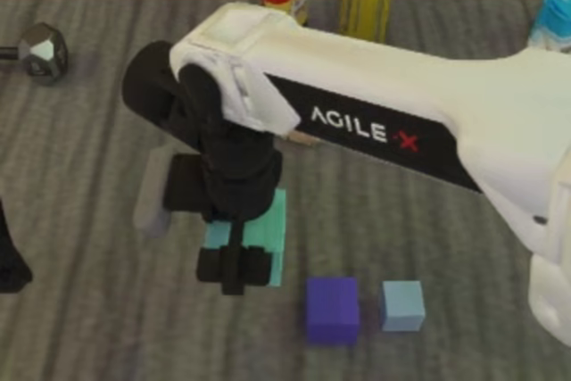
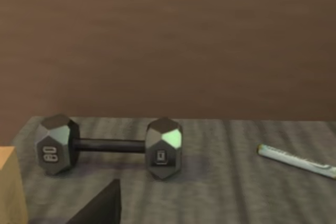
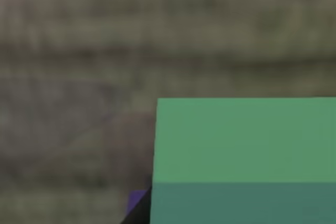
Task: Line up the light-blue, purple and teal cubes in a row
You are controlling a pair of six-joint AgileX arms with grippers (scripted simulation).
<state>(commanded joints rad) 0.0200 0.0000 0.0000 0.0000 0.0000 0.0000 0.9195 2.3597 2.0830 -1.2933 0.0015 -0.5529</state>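
Three cubes near the table's front edge: teal cube (image 1: 272,236) under the right gripper (image 1: 234,265), purple cube (image 1: 333,309) and light-blue cube (image 1: 402,305) side by side toward the right. White AgileX right arm reaching diagonally from the right edge, wrist bent down; grip state impossible to tell. Open tabletop (image 1: 89,310) toward the front-left corner.

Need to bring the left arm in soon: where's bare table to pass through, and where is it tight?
Bare: the near-left stretch between the dumbbell and the teal cube. Crowded: the row where the right gripper stands over teal, with the purple cube and light-blue cube alongside.
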